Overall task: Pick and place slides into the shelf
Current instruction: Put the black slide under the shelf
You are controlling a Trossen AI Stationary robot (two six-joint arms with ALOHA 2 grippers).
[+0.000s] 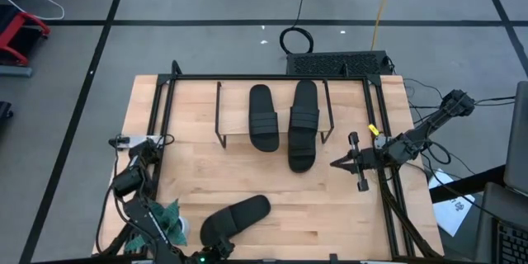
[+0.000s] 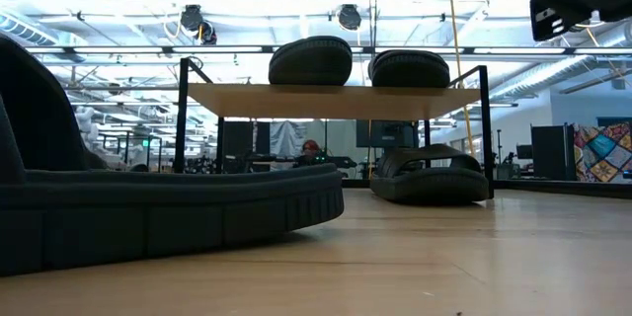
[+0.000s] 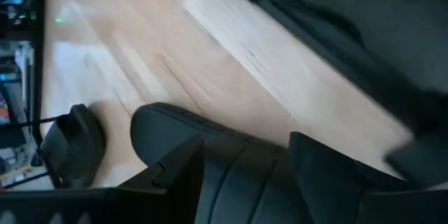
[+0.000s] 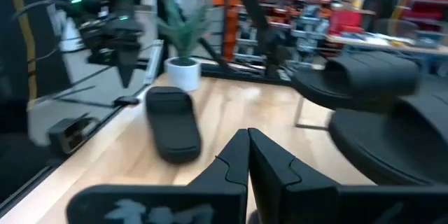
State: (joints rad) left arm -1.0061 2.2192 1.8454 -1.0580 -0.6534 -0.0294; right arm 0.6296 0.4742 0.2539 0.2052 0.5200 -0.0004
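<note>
High view: left tool open astride the near slide; right tool closed beside the shelf.

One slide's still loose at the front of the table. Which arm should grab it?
Left. Its end effector sits right at the loose slide near the front edge. The right end effector is shut and empty, over beside the shelf, farther from that slide.
</note>
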